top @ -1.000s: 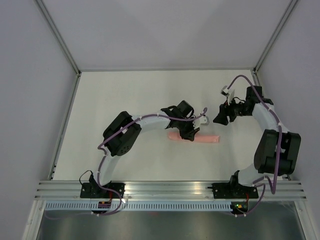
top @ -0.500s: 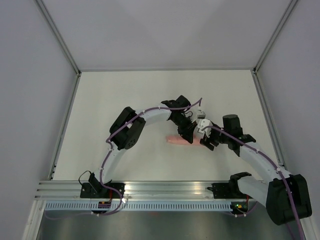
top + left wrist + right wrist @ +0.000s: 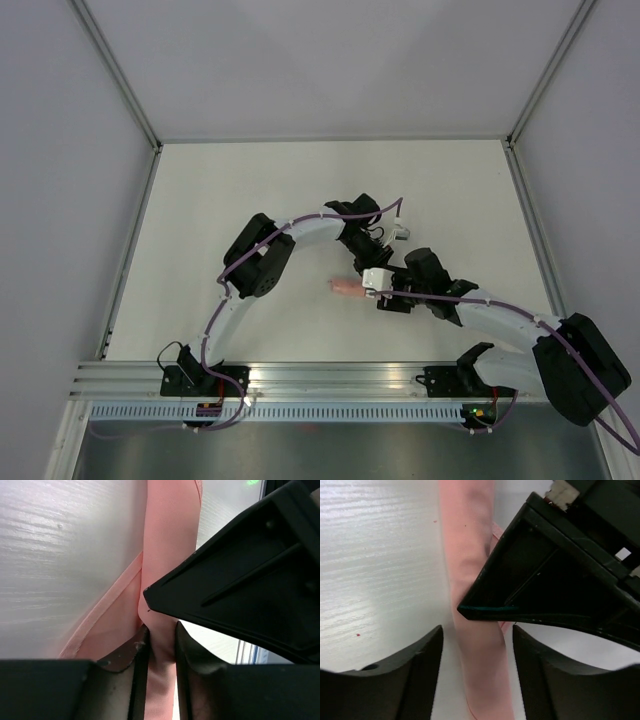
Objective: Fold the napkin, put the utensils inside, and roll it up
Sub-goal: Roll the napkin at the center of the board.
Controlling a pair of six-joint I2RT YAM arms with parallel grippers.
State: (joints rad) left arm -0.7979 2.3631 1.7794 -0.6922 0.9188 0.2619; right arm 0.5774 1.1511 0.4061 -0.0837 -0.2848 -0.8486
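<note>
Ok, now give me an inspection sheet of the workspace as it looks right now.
Surface: white table, with tiny red specks near the roll.
Job's things: napkin rolled into a pink tube, lying flat; utensils not visible.
Clutter: nothing seen.
End effectors: left end effector pinched on the napkin; right end effector open, straddling the napkin.
Cables: purple cables run along both arms.
Surroundings: grey walls; metal rail at the near edge.
</note>
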